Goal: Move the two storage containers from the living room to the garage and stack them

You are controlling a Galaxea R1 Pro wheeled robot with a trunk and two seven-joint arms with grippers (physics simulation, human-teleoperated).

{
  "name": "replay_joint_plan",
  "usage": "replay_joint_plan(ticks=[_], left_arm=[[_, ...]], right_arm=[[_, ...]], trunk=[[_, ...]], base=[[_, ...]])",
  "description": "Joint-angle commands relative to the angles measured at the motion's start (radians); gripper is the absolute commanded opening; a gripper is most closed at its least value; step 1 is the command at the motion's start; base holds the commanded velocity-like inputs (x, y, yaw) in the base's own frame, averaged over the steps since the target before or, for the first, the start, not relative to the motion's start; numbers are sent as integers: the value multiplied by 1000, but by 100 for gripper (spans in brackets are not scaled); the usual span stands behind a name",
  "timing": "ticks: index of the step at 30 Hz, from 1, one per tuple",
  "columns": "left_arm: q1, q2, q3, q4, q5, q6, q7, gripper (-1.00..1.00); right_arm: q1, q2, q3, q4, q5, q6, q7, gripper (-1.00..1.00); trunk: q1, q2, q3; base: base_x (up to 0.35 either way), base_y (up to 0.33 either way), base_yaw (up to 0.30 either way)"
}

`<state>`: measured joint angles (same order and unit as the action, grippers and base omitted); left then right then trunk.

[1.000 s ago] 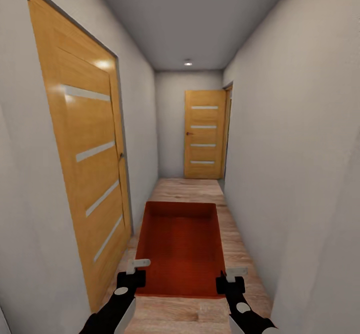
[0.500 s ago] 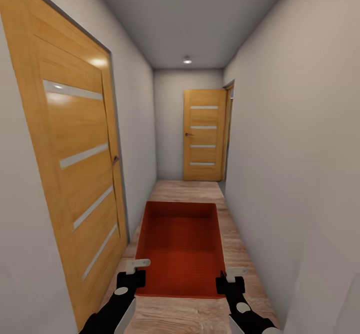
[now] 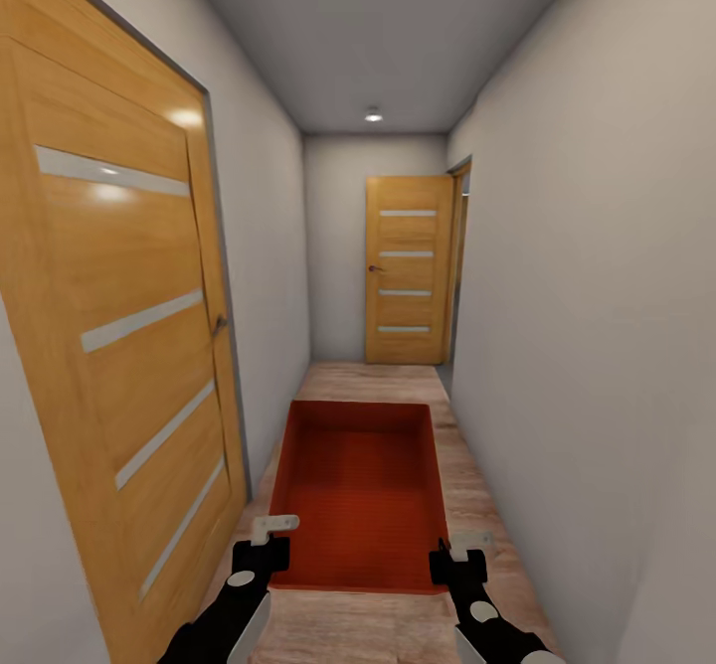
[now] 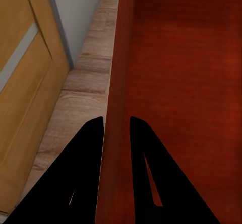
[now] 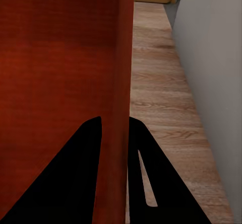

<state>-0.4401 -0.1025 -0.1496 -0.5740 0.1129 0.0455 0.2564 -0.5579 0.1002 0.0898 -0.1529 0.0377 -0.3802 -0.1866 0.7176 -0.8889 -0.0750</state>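
We hold one red bin [image 3: 360, 490] between our two pincers. The left pincer [image 4: 117, 128] pinches the bin's left wall, and the right pincer [image 5: 115, 126] pinches its right wall. A wood door [image 3: 109, 346] stands just left of the left pincer.

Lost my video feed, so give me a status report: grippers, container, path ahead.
Left gripper and right gripper each clamped on a side wall of the storage container. Container held level over the wood-plank floor. Narrow hallway; open door at far end.

container [image 3: 360, 490]: red-orange with a wood-like grain | floor [image 3: 378, 382]: matt wood planks | door [image 3: 119, 326]: glossy wood
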Motion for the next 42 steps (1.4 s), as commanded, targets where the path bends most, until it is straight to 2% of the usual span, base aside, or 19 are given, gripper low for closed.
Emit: replay_joint_plan(ticks=[1, 42], left_arm=[[0, 7, -6, 15, 14, 5, 37, -100], [0, 9, -6, 15, 13, 4, 37, -100]], right_arm=[[-2, -1, -27, -2, 1, -48, -14, -100], [-2, -2, -27, -2, 1, -48, -14, -100]], trunk=[[1, -1, -1], [1, -1, -1]], base=[[321, 0, 0], [321, 0, 0]])
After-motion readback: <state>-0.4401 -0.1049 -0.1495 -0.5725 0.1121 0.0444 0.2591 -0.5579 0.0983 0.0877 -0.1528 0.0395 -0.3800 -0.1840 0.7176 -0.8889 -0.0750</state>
